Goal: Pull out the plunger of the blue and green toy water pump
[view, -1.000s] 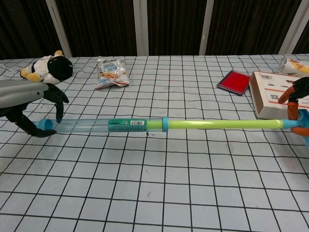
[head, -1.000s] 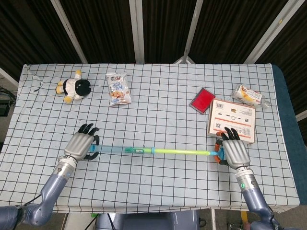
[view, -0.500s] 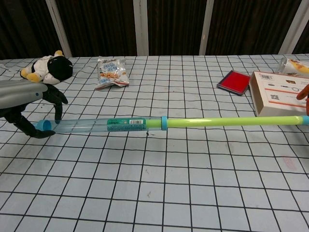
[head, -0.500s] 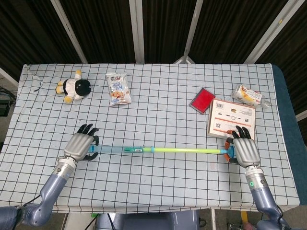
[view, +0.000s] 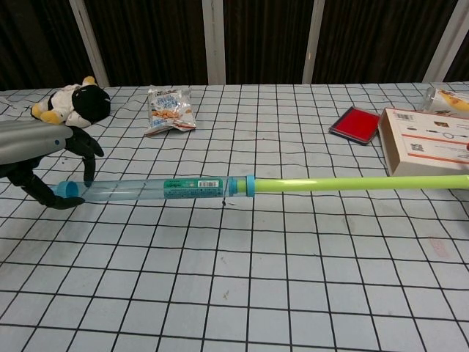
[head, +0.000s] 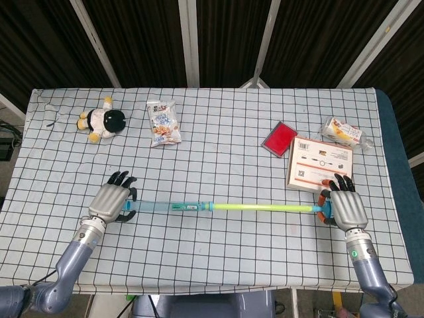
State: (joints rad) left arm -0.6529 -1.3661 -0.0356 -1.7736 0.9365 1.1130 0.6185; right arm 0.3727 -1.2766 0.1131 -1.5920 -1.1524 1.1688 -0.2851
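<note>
While held at both ends, toy water pump [head: 199,207] spans left hand [head: 111,202] to right hand [head: 344,208].

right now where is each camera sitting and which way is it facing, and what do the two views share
Head view: sits high above the near table edge, looking steeply down on the checked tablecloth; both forearms show, the left hand and right hand holding opposite ends of the blue and green toy water pump.
Chest view: sits low at the near edge, looking level across the table; only the left hand shows, fingers on the pump's blue end.
Shared: pump, left hand, black and white plush toy, snack packet, red pad, white cardboard box.
</note>
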